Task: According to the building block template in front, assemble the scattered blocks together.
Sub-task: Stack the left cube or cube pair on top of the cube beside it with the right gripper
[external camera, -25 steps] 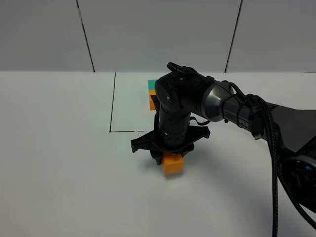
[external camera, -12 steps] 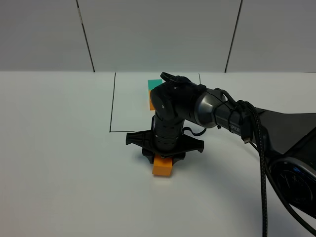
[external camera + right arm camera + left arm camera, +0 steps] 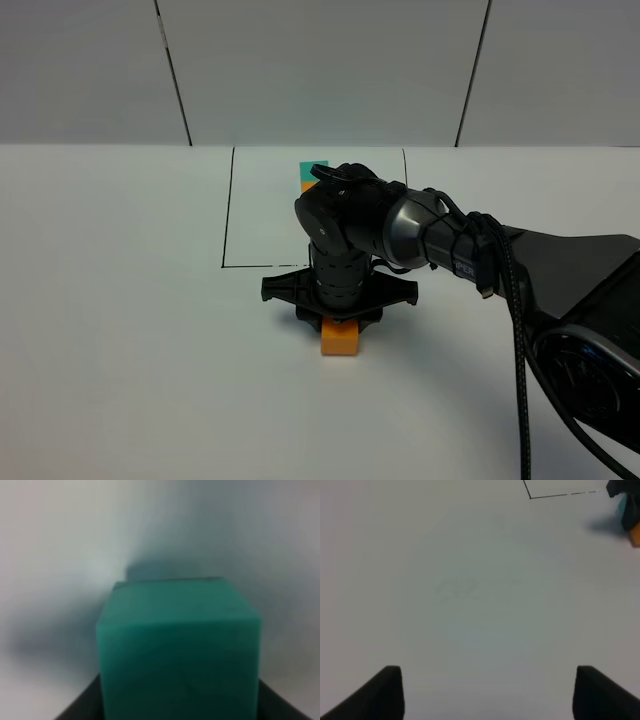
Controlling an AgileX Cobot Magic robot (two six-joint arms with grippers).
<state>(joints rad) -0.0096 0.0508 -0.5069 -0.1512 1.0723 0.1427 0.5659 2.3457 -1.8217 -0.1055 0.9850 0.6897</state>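
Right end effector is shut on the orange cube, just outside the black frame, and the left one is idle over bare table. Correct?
Not quite: the right end effector is shut on the teal cube, as the right wrist view shows. The orange cube sits against it below the end effector in the exterior high view. The rest stands.

High front view over white table (image 3: 120,330), left wrist low over bare tabletop, right wrist tight on teal cube (image 3: 177,650)

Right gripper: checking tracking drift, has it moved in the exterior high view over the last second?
Yes. The right gripper has shifted slightly leftward, then back toward the middle, staying just below the black frame line.
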